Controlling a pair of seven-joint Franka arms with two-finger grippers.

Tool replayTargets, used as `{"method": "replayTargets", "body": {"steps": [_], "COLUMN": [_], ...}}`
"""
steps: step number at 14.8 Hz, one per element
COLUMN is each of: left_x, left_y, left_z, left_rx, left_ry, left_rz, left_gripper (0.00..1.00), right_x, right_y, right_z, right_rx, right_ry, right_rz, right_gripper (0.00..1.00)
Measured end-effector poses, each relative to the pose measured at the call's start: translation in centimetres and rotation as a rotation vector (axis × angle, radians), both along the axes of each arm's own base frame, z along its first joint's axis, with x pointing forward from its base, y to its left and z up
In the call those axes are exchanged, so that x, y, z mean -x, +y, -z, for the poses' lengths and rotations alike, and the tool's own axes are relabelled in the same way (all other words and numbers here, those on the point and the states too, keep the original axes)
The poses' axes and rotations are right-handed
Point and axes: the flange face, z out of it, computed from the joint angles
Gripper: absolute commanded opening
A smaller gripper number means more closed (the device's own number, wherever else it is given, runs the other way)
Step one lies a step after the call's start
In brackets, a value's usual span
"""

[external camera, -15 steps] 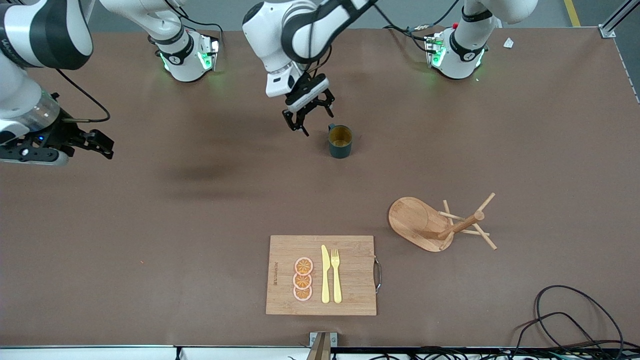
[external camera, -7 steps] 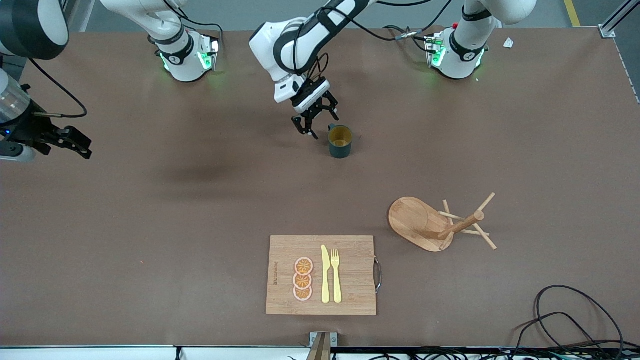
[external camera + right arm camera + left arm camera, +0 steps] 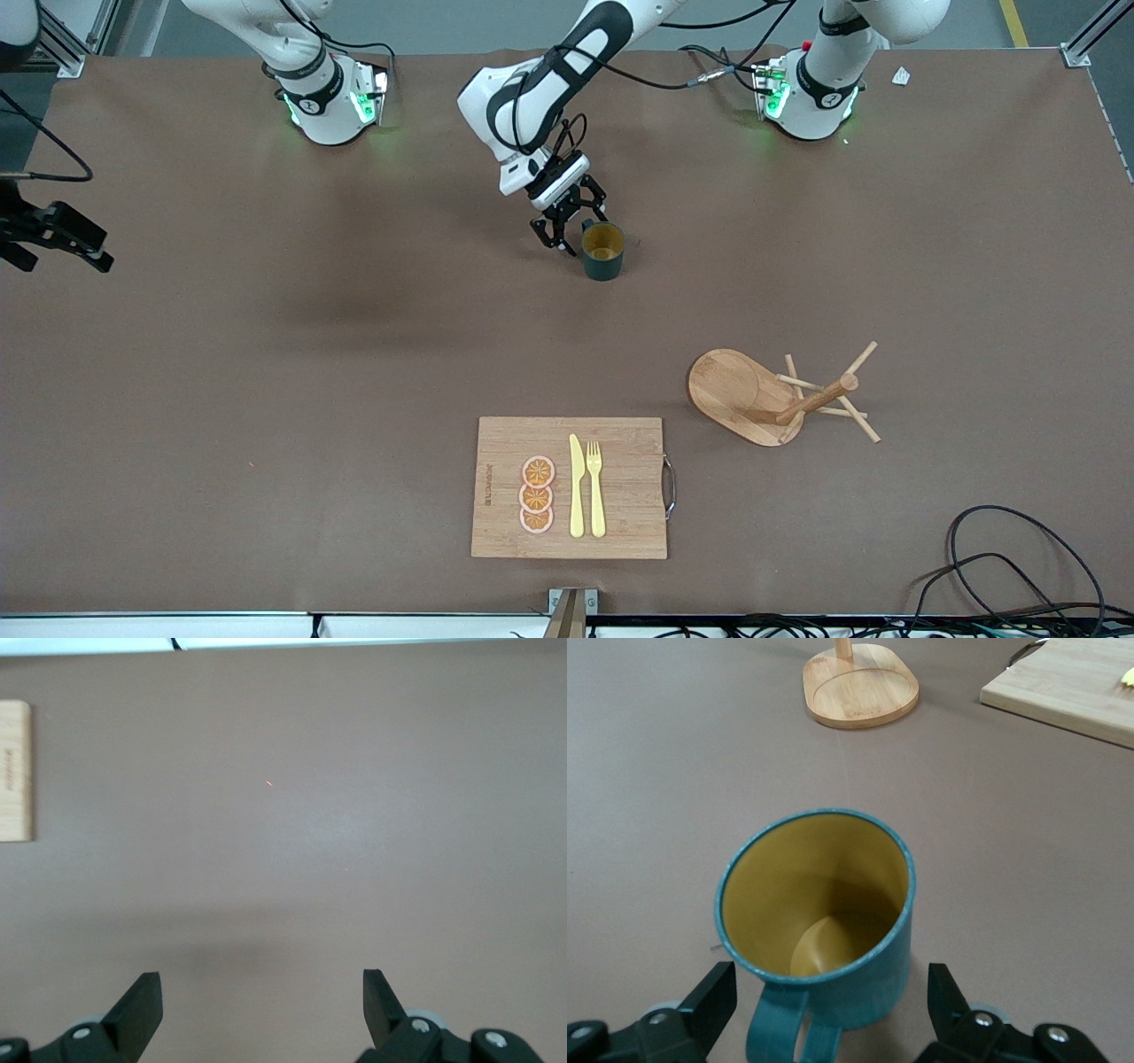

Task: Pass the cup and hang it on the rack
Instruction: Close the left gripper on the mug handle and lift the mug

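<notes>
The dark teal cup [image 3: 603, 252] with its mustard-yellow inside stands upright on the table, farther from the front camera than the rack. My left gripper [image 3: 574, 232] is low at the cup's handle side and open. In the left wrist view the cup [image 3: 819, 921] sits between the open fingers [image 3: 713, 1001], handle toward the wrist, not gripped. The wooden rack [image 3: 753, 399] stands toward the left arm's end of the table; its base also shows in the left wrist view [image 3: 859, 687]. My right gripper [image 3: 80, 248] is open and empty at the right arm's end, over bare table [image 3: 261, 1001].
A bamboo cutting board [image 3: 567, 487] with a yellow knife, a fork and orange slices lies near the front edge; its corner shows in the left wrist view [image 3: 1072, 682]. Black cables [image 3: 1019, 567] lie at the front corner on the left arm's end.
My left gripper has come down and closer to the cup, so its open fingers now flank it. My right gripper has drawn back toward the table's right-arm end.
</notes>
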Motion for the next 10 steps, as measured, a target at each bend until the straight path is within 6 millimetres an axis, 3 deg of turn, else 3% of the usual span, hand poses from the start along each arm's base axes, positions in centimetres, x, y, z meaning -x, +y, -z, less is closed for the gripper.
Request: {"method": "replayTargets", "body": {"steps": [2,6,10], "left_x": [0.1,0.3,0.6], "left_y": [0.1,0.2,-0.2], "left_z": [0.6,1.5,1.7], "left_rx": [-0.008,-0.019,-0.005], "left_ry": [-0.007,-0.007,-0.01], "left_rz": [0.006,0.013,0.038], "left_gripper": [0.77,0.38,0.16], "right_x": [-0.3,-0.9,-0.9], "right_y": [0.5,1.7,2.3], "right_z": [-0.9,-0.8,-0.8], "right_rx": [-0.018,-0.023,-0.023], "right_ry": [0.017,0.039,0.049], "right_rz": [0.027,0.031,0.026], "right_gripper": [1.0,1.0,1.0]}}
